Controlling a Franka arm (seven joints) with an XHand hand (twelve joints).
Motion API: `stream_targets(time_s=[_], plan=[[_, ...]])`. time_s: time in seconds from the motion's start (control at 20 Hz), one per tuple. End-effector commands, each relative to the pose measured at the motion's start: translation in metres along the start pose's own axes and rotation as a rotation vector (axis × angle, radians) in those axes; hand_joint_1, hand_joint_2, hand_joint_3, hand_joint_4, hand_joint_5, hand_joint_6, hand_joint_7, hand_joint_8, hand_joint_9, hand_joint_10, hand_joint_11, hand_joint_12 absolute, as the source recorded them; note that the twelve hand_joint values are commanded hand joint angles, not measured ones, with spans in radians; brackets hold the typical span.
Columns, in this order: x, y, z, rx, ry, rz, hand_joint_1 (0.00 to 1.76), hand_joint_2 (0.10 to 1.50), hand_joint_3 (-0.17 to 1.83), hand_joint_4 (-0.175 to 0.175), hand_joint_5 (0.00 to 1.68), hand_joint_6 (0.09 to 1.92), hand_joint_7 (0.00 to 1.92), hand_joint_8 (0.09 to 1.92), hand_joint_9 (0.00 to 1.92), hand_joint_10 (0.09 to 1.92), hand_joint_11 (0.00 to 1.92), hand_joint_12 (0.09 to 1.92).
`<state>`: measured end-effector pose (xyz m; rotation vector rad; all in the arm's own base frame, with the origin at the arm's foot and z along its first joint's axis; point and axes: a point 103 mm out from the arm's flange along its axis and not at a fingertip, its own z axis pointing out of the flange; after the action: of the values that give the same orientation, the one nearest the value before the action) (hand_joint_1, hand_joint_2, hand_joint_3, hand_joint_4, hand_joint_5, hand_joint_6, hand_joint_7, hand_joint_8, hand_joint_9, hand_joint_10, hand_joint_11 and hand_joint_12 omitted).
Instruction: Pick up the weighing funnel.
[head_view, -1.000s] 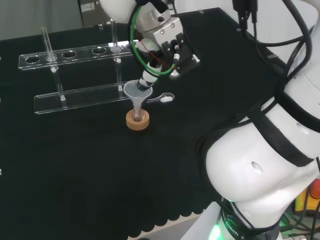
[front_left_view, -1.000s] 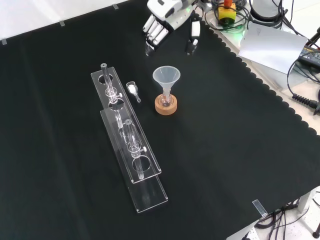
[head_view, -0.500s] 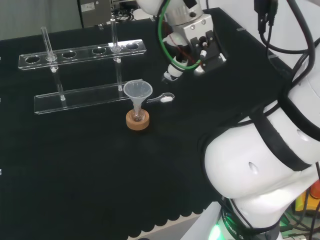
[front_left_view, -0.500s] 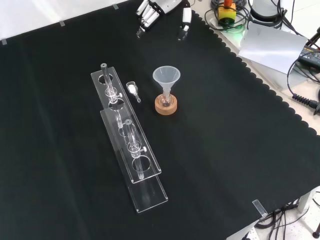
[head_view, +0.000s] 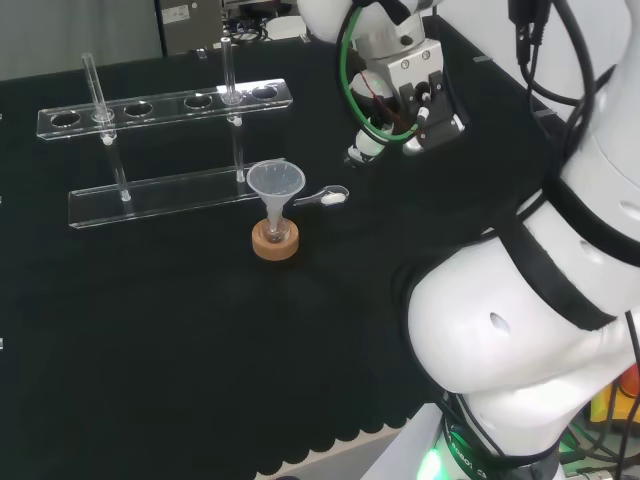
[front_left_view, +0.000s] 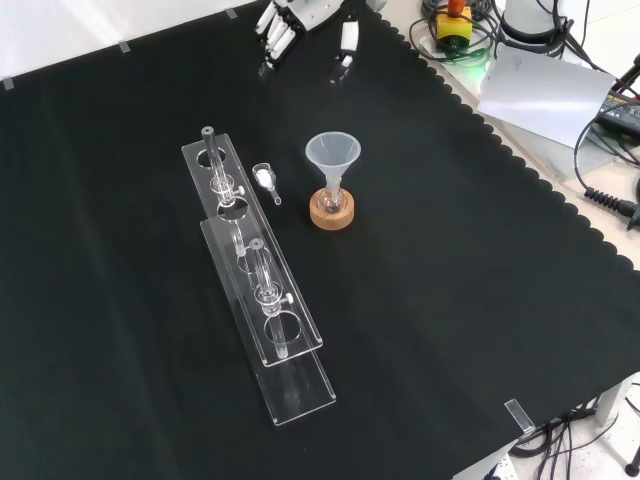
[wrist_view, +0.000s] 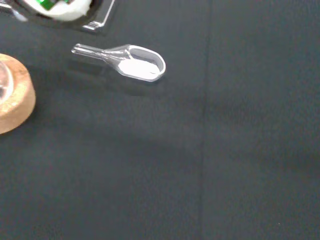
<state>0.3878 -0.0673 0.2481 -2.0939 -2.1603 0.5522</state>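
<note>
weighing funnel (front_left_view: 265, 181) lies flat on the black cloth (front_left_view: 450, 300), and the hand (front_left_view: 280, 25) does not touch it. the hand hangs over the cloth at the top edge of the front view, well apart from the weighing funnel. its fingers (front_left_view: 271, 38) are straight and point down, the thumb stands off to one side, and they touch nothing. in the head view the hand (head_view: 410, 95) is up and to the right of the weighing funnel (head_view: 330, 197).

in the front view the weighing funnel lies between the clear rack (front_left_view: 262, 290) and the funnel (front_left_view: 332, 153), near both. its long way runs along the rack. the scoop end is higher in that view and the thin stem points down and to the right. in the head view the stem points left, at the funnel (head_view: 276, 181). in the wrist view the weighing funnel (wrist_view: 127, 62) is small and clear, like a tiny scoop, with something white in its scoop end.

there is one weighing funnel and one funnel. the funnel stands mouth up in one small flask (front_left_view: 331, 201) on one cork ring (front_left_view: 331, 213). there is one rack, and two thin posts hold up its top plate.
</note>
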Motion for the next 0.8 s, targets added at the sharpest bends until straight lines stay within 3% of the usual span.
stream_targets(time_s=[0.05, 0.3, 0.8], plan=[[-0.018, 0.05, 0.031, -0.009, 0.021, -0.017, 0.78, 0.68, 0.5, -0.054, 0.51, 0.09, 0.57, 0.71, 0.8, 0.55, 0.51, 1.29], [-0.02, 0.08, 0.053, 0.039, 0.023, -0.036, 0.8, 0.68, 0.51, -0.055, 0.54, 0.09, 0.59, 0.71, 0.79, 0.54, 0.52, 1.29], [-0.011, 0.123, 0.085, 0.06, 0.019, -0.094, 0.84, 0.67, 0.52, -0.051, 0.54, 0.09, 0.52, 0.7, 0.7, 0.51, 0.48, 1.29]])
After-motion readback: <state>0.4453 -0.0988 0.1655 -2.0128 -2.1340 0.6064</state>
